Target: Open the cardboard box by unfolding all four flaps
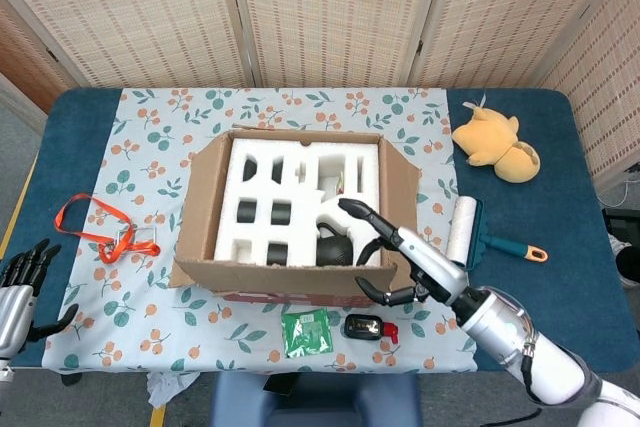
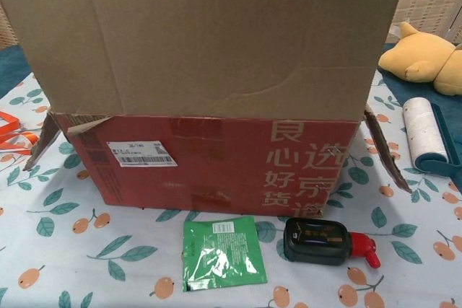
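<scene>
Cardboard box (image 1: 296,209) centred on the table (image 1: 85,112), on the floral cloth (image 1: 150,147); long axis running left to right, opening facing up. Near flap (image 2: 209,34) standing roughly upright along the front edge, filling the upper part of the chest view. Left and right side flaps angled outward. Far flap state not discernible. White foam insert (image 1: 262,197) exposed inside, with dark cut-outs.

Right hand (image 1: 385,252) at the box's front right corner, fingers (image 1: 352,209) spread and reaching over the near edge into the opening; thumb (image 1: 375,292) curled below on the outer side. Nothing gripped as far as visible. Left hand (image 1: 22,282) at the table's left front edge, well apart from the box, fingers apart, holding nothing.

Just in front of the box: green packet (image 2: 222,252) and a black bottle (image 2: 317,241) with a red cap. To the right: lint roller (image 2: 427,135) and yellow plush toy (image 2: 426,59). To the left: orange strap (image 1: 95,227). Woven screen (image 1: 320,7) behind the table.
</scene>
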